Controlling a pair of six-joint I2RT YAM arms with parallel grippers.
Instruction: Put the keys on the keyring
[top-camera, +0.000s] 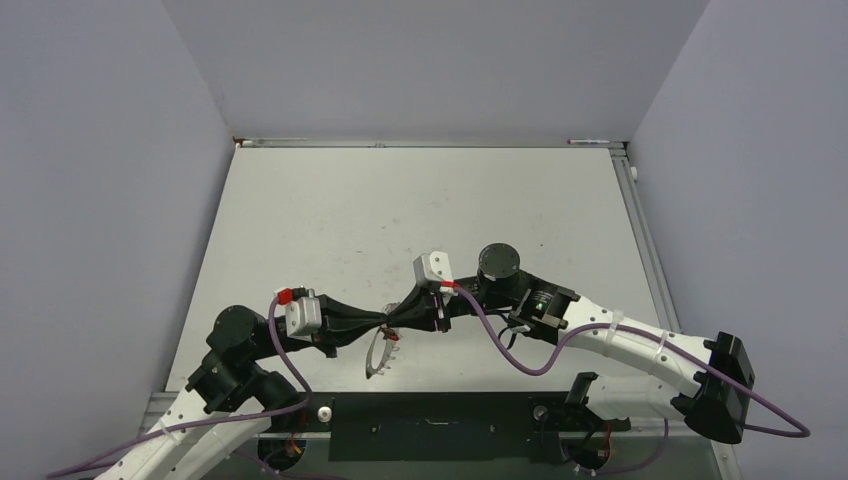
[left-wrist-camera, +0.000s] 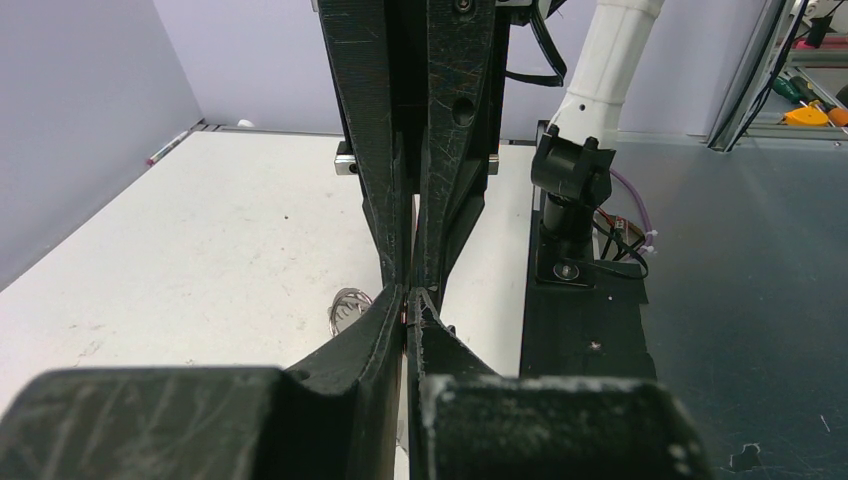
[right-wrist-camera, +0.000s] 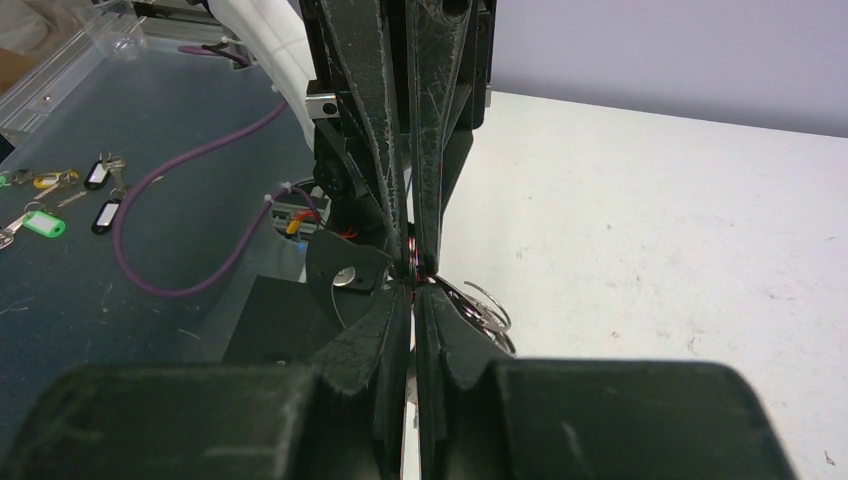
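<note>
Keyring (top-camera: 378, 355) between left gripper (left-wrist-camera: 408, 300), right gripper (right-wrist-camera: 412, 287)

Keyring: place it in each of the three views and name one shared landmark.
Top external: keyring hangs below the meeting fingertips, low centre.
Left wrist: its silvery loops show just left of the tips.
Right wrist: loops just right of the tips.
Landmark: left gripper and right gripper meeting tip to tip.

The top camera is looking down from behind over the white rectangular tabletop (top-camera: 420, 200), while the wrist cameras, close along the left gripper's black plastic fingers (left-wrist-camera: 360, 340) and the right gripper's black plastic fingers (right-wrist-camera: 372, 335), are facing each other above that tabletop's near edge.
</note>
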